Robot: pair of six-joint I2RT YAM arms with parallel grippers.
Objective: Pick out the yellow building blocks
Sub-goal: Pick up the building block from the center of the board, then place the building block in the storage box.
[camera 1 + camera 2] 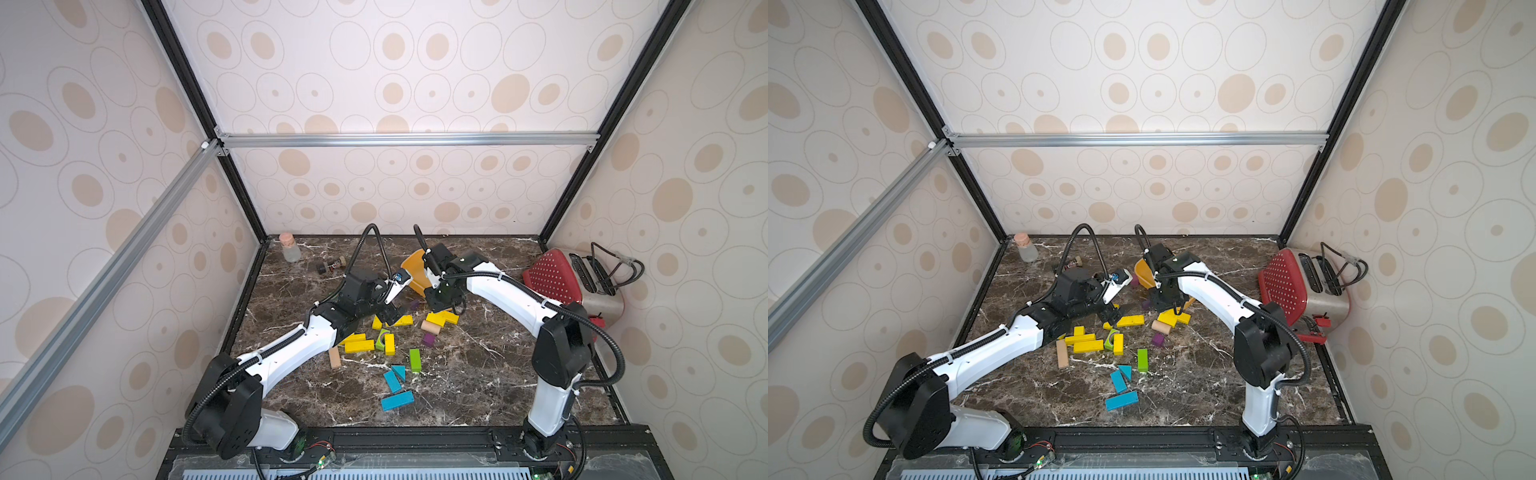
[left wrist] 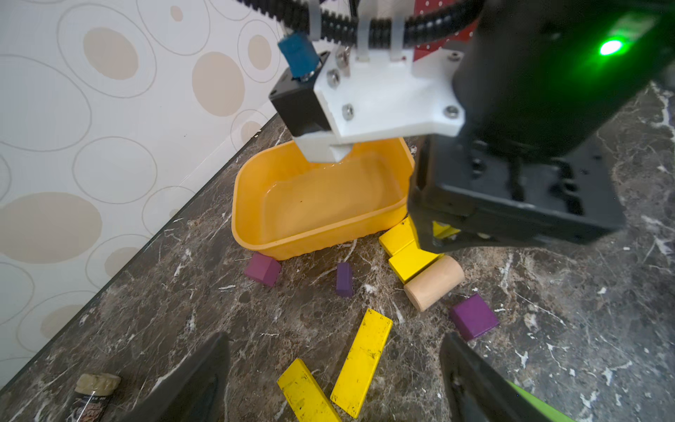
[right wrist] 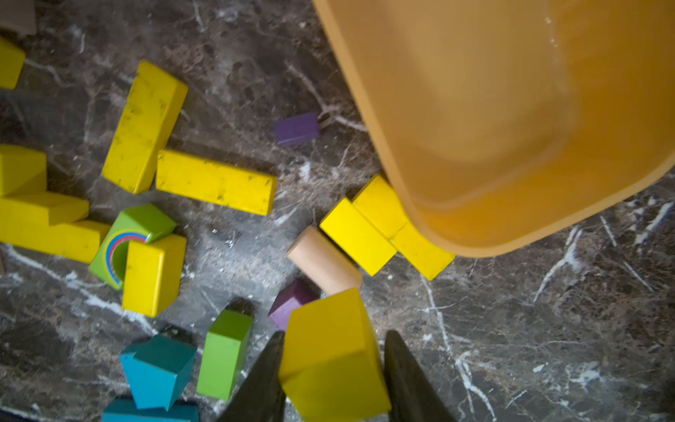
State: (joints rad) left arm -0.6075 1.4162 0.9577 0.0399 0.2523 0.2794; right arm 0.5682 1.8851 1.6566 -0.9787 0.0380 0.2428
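Several yellow building blocks lie in the middle of the marble table: a cluster of bars [image 1: 359, 345], an upright one [image 1: 389, 344], and a pair [image 1: 441, 318] beside the orange-yellow tub [image 1: 413, 268]. My right gripper [image 3: 336, 339] is shut on one yellow block [image 3: 332, 358] and holds it above the table, close to the tub's rim [image 3: 383, 153]. My left gripper [image 2: 334, 361] is open, its fingers [image 2: 204, 369] spread wide over two yellow bars [image 2: 361, 361] that lie flat. The tub [image 2: 255, 219] is empty.
Blue blocks [image 1: 397, 386], a green block [image 1: 414, 360], a green arch block [image 1: 381, 338], purple blocks [image 1: 428, 340] and wooden cylinders [image 1: 430, 327] lie among the yellow ones. A red and silver toaster [image 1: 573, 282] stands at the back right, a corked bottle [image 1: 289, 248] at the back left.
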